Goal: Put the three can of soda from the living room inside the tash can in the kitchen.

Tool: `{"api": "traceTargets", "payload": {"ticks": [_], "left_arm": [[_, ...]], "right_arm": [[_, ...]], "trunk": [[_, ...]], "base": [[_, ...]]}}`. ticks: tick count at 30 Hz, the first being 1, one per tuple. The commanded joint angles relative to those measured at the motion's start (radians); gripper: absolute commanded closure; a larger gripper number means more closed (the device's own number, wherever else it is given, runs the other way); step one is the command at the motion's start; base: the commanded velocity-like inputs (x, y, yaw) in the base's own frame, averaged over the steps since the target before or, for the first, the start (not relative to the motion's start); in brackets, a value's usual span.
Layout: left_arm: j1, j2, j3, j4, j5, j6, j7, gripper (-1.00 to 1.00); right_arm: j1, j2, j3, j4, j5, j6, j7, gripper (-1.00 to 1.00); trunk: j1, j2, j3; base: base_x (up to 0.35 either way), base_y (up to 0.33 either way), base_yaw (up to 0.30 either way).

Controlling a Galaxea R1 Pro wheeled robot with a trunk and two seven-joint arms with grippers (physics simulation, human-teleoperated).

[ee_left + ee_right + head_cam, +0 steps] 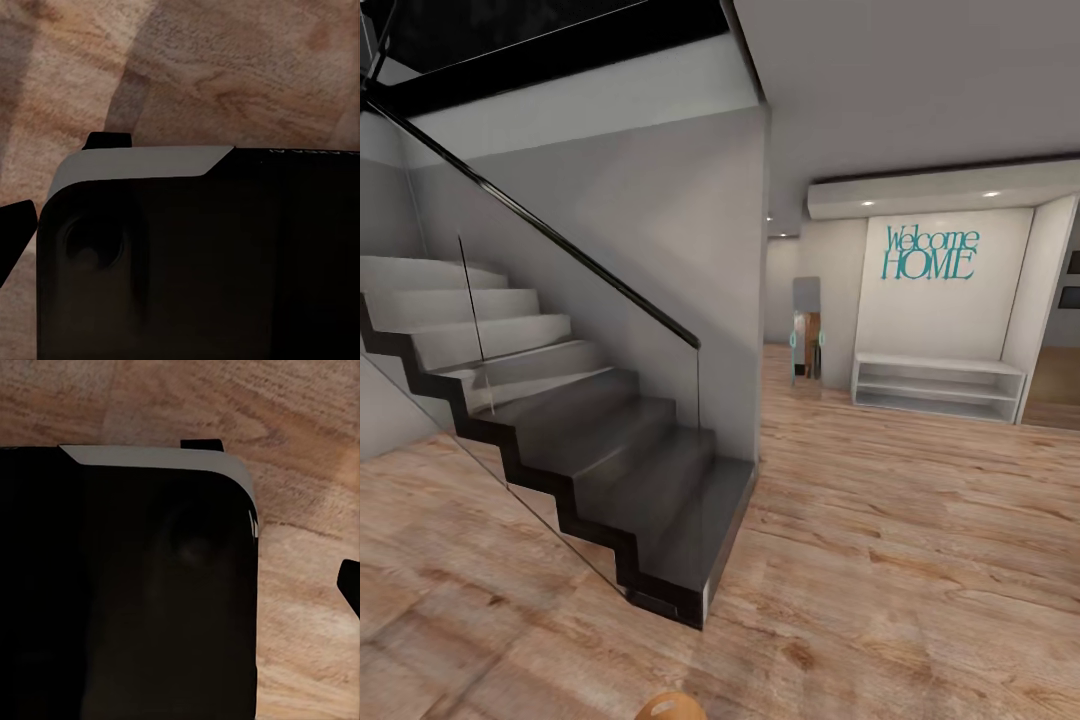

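Head camera faces staircase [590, 440], wrist cameras close above wood floor [225, 75]

Soft even light; ceiling spots [990, 194]; dim wrist views.

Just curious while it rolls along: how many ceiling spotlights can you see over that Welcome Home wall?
2: one spotlight at the recess's left end, another spotlight farther right, both above the sign. More may be hidden.

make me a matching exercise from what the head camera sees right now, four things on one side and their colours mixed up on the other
Things:
1. staircase steps
2. Welcome HOME lettering
3. low shelf unit
4. floor

Colours:
A. light wood brown
B. teal
C. white
D. dark grey

Pairs: 1-D, 2-B, 3-C, 4-A
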State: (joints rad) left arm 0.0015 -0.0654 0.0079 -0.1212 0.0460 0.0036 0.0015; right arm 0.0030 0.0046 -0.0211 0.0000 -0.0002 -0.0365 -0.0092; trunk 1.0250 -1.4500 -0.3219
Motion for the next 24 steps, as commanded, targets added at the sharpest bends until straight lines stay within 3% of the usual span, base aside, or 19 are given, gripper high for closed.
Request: {"api": "traceTargets", "payload": {"ticks": [1,16,20,24], "left_arm": [[0.000,0.000,0.000,0.000,0.000,0.000,-0.001,-1.00],[0.000,0.002,-0.003,-0.068,0.003,0.001,-0.009,-1.00],[0.000,0.014,-0.003,-0.133,0.004,-0.001,-0.008,-1.00],[0.000,0.014,-0.002,-0.226,0.003,-0.003,0.008,-1.00]], "right_arm": [[0.000,0.000,0.000,0.000,0.000,0.000,0.000,-1.00],[0.000,-0.001,-0.001,0.000,0.004,0.007,0.014,-1.00],[0.000,-0.003,-0.003,-0.010,0.003,0.004,0.005,-1.00],[-0.002,-0.010,-0.002,-0.085,0.000,0.007,-0.002,-1.00]], "trunk": [[0.000,0.000,0.000],[0.000,0.000,0.000],[0.000,0.000,0.000],[0.000,0.000,0.000]], "base": [[0.000,0.000,0.000],[0.000,0.000,0.000],[0.000,0.000,0.000],[0.000,0.000,0.000]]}}
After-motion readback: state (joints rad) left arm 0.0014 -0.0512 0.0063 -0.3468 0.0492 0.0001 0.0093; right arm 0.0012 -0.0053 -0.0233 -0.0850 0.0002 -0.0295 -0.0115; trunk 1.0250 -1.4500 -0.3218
